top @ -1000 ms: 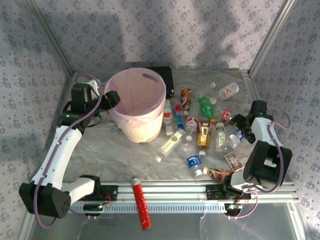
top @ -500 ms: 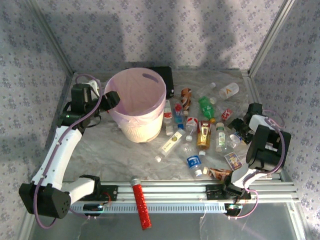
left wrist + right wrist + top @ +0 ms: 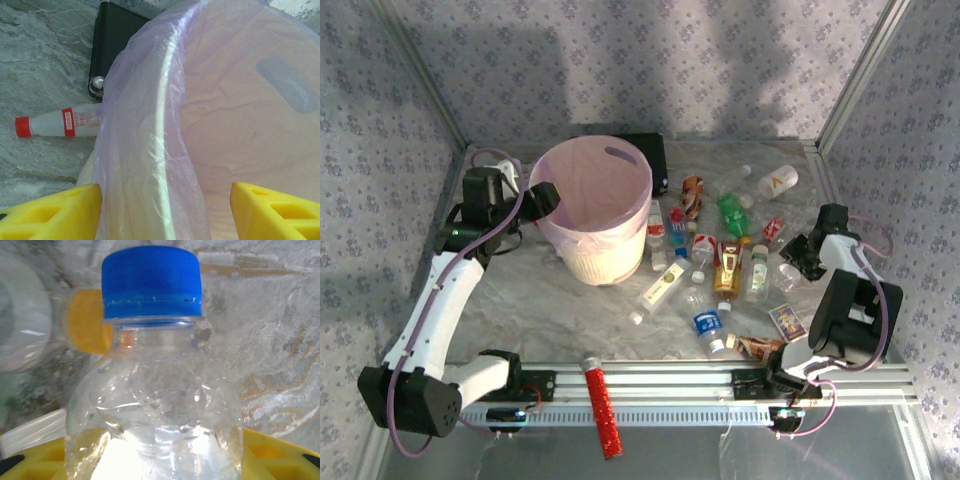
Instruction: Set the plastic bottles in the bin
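Right hand (image 3: pixel 800 256) is low at the right of the frame, close by the side rail (image 3: pixel 820 165), with little room behind it. There's open surface (image 3: pixel 520 310) at lower left, between the bin (image 3: pixel 605 250) and the front rail (image 3: pixel 660 378). Left hand (image 3: pixel 542 197) sits at the bin's left rim.

The bottles (image 3: pixel 720 250) lie strewn from centre to right, several touching, crowding the stretch between the right hand and the bin.

Right wrist close-up: yellow fingers (image 3: pixel 280 455) are closed in on both sides of a clear blue-cap bottle (image 3: pixel 152 390), with an orange cap (image 3: pixel 87 325) just behind it.

Left wrist view: the fingers (image 3: pixel 50 212) stand apart astride the rim with the liner (image 3: pixel 135 150) between them, gripping nothing. A red-cap bottle (image 3: pixel 60 122) lies against the bin, below a black box (image 3: pixel 117 40).

A red tube (image 3: pixel 603 405) lies across the front rail. A card (image 3: pixel 787 322) sits near the right arm (image 3: pixel 850 320).
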Tool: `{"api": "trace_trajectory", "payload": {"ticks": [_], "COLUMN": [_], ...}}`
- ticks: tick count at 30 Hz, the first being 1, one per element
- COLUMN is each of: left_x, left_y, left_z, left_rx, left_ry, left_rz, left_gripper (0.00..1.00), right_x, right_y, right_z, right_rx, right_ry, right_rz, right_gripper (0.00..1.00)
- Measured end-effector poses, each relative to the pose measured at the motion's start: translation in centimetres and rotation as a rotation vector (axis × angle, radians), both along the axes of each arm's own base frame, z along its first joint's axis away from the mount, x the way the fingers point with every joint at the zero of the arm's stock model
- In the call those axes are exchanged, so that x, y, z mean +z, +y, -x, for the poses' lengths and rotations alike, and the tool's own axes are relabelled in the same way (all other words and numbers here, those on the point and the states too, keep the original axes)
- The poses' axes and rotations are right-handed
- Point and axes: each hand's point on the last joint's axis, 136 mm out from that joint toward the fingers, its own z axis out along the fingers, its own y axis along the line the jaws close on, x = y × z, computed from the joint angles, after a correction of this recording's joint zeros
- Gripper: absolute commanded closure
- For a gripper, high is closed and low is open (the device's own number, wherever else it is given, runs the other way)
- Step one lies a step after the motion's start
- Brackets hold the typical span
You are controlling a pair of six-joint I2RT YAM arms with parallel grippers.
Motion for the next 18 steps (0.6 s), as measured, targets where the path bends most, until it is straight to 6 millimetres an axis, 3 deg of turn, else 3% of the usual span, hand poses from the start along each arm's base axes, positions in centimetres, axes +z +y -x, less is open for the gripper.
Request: {"api": "trace_trajectory", "payload": {"ticks": [4,7,12,15,18], "left_x": [0.0,0.0,0.0,0.0,0.0], "left_y": [0.0,0.0,0.0,0.0,0.0], "left_z": [0.0,0.0,0.0,0.0,0.0], "left_rx": [0.0,-0.001,-0.001,-0.001,-0.002], "left_ry": [0.0,0.0,0.0,0.0,0.0], "left_rz": [0.0,0.0,0.0,0.0,0.0], "left_gripper": [0.31,0.31,0.32,0.32,0.33], "right_x": [4.3,9.6,21.4,26.9,31.2], "right_y": [1.1,3.1,9.0,13.1,17.8], "right_z": [-1.0,-2.9,-6.6,-7.3,-7.5], "right_rx": [0.041,0.108,0.273,0.376,0.487], "right_ry": [-0.089,-0.214,-0.489,-0.619,-0.714], "right_rz": [0.015,0.043,0.077,0.07,0.044], "right_gripper": [0.46,0.46,0.48,0.48,0.49]}}
